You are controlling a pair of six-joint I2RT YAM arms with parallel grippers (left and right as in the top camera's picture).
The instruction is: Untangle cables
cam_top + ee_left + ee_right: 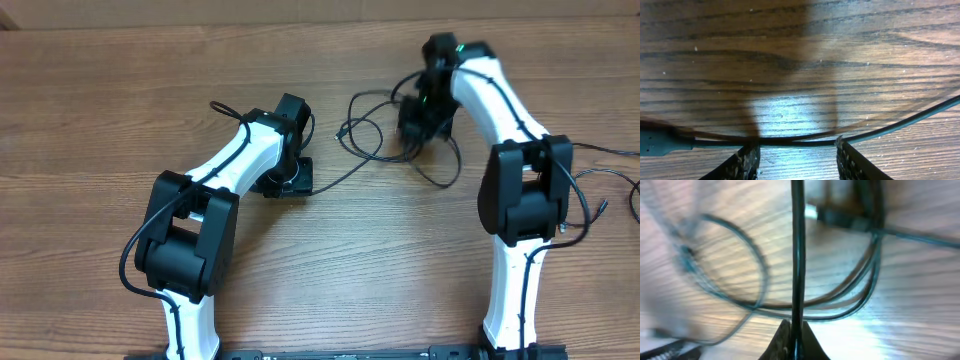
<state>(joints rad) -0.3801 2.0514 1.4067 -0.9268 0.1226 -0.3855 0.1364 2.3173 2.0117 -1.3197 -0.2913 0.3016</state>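
Towards the middle of the worktop (90, 120), the left end effector (797, 156) is seen open, jaws apart, with one strand of the cables (790, 142) laid across its tips. Farther back, right of centre near the far edge, loose loops are spread out, and one strand is pinched in the closed right end effector (792, 339). The cords are judged light, limp and springy, so a hold just beside a plug (657, 142) is advised.

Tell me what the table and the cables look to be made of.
Table: wood or wood-look laminate, semi-gloss; brown grain lines and a glare patch show. Cables: probably rubber or plastic sheathing, smooth black; they bend in loose loops.
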